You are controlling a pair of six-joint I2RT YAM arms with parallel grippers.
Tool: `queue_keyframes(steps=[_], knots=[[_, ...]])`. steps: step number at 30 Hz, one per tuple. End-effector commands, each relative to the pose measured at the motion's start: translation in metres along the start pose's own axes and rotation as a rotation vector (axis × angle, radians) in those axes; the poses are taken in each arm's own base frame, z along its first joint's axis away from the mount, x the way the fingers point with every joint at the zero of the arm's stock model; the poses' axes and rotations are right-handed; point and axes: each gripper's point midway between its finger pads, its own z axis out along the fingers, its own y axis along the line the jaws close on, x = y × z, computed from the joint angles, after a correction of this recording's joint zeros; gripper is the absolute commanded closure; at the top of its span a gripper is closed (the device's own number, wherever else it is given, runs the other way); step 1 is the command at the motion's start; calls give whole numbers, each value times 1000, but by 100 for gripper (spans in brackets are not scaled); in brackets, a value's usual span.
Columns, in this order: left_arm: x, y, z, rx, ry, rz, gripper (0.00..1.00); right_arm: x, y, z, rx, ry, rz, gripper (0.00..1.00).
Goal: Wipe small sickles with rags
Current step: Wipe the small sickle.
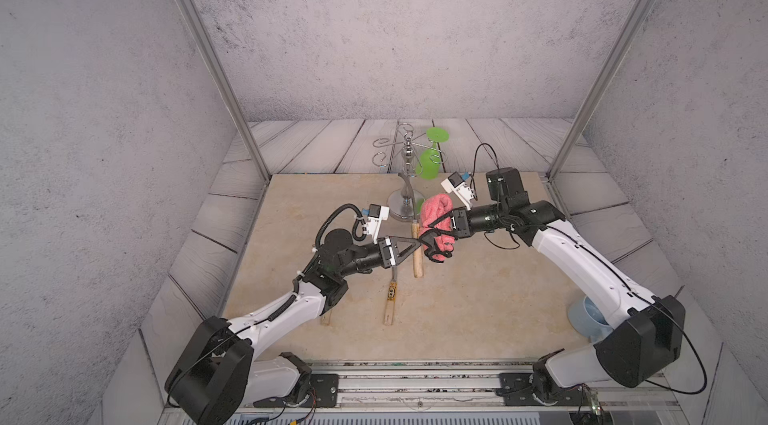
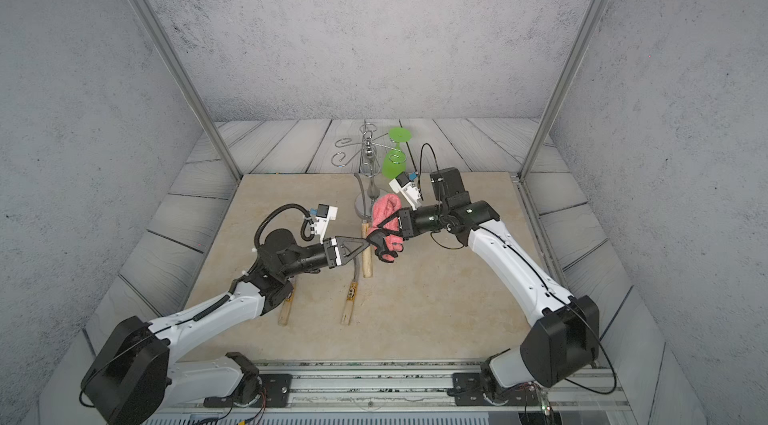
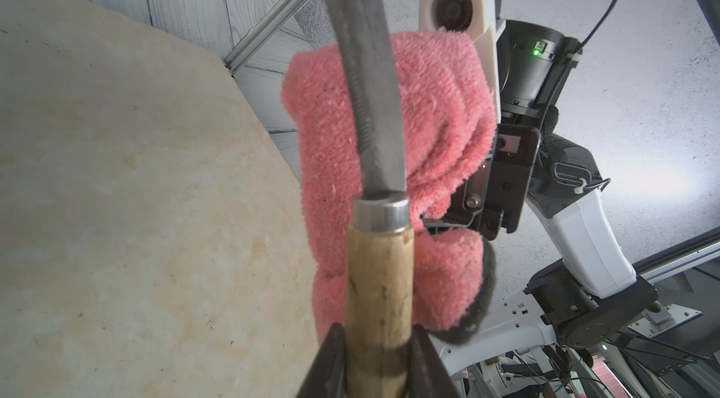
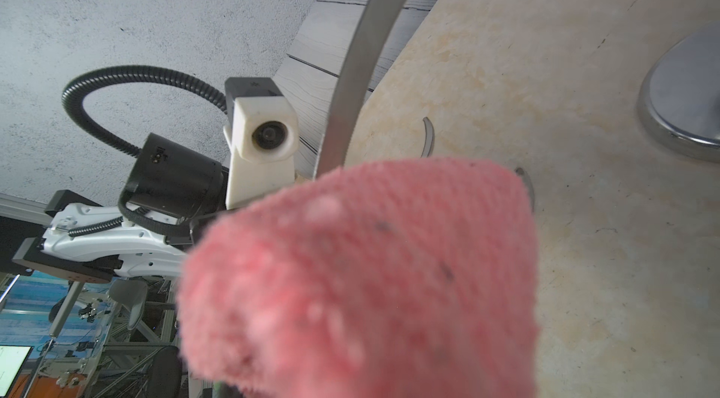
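Left hand [image 1: 417, 245] clamped on the pale wooden handle of a plain-handled sickle [image 3: 380, 279]; right hand [image 1: 436, 231] closed on a pink terry rag [image 3: 436, 112] set at its blade.

Both arms meet over the middle of the beige tabletop [image 1: 498, 277]. Behind them the chrome stand [image 1: 400, 204] carries a green goblet [image 1: 431, 161] hung upside down from one wire arm. The rag bunches around the right hand, its black edge [image 1: 434, 254] dangling below. In the left wrist view the curved dark blade crosses directly in front of the rag, but contact cannot be told. A labelled sickle [image 1: 390, 298] lies flat on the tabletop nearer the robot, near a third sickle [image 2: 286, 310] mostly hidden under the left arm.
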Motion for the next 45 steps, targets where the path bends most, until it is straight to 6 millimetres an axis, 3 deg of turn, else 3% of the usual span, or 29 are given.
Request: queue_keyframes(steps=[1,11,18,35,45], knots=[[-12,-19,7,78,-15,36,100,-2,9,5,-63,20,-18,91],[-22,-20,19,110,-27,40,100,18,17,24,-115,70,-11,91],[-34,-30,22,130,-50,69,100,49,13,36,-129,99,33,91],[-59,-30,19,92,-113,121,100,129,13,60,-147,206,114,91],[-66,-28,14,78,-127,129,100,156,2,65,-116,229,156,91]])
